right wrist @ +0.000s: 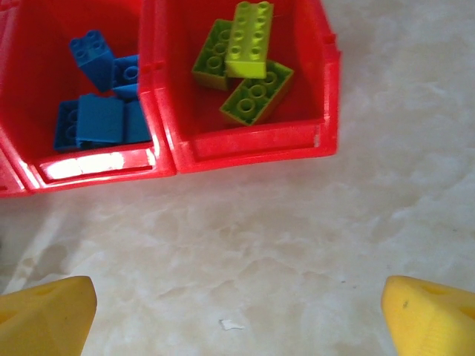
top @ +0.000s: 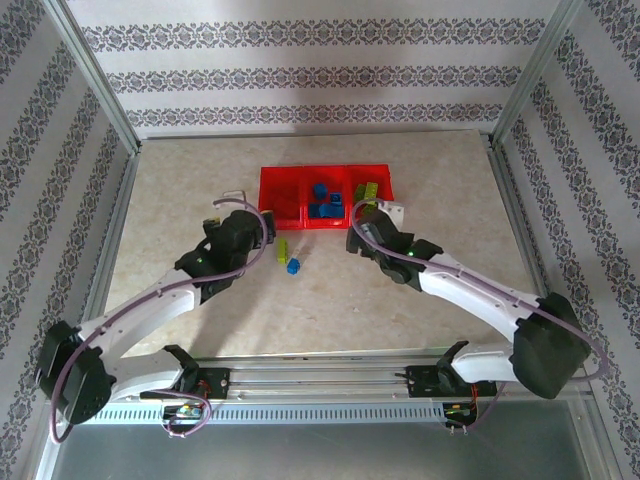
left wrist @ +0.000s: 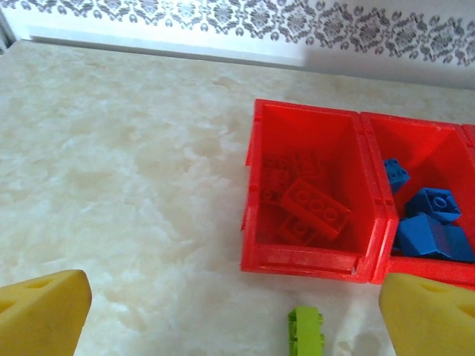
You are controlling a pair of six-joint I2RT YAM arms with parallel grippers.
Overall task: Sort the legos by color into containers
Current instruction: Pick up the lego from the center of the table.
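1. Left gripper spread wide, empty; bins just ahead-right.
2. Red bricks in nearest bin; blue bricks one bin right.
3. Loose green brick on table between its fingers, untouched.
4. Loose blue brick on table, right of its wrist.
5. Right gripper spread, empty; green bricks in end bin ahead.

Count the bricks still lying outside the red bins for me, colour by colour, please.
Yellow-green brick: 1
Blue brick: 1
Total: 2 loose bricks on the table, both just in front of the bins.
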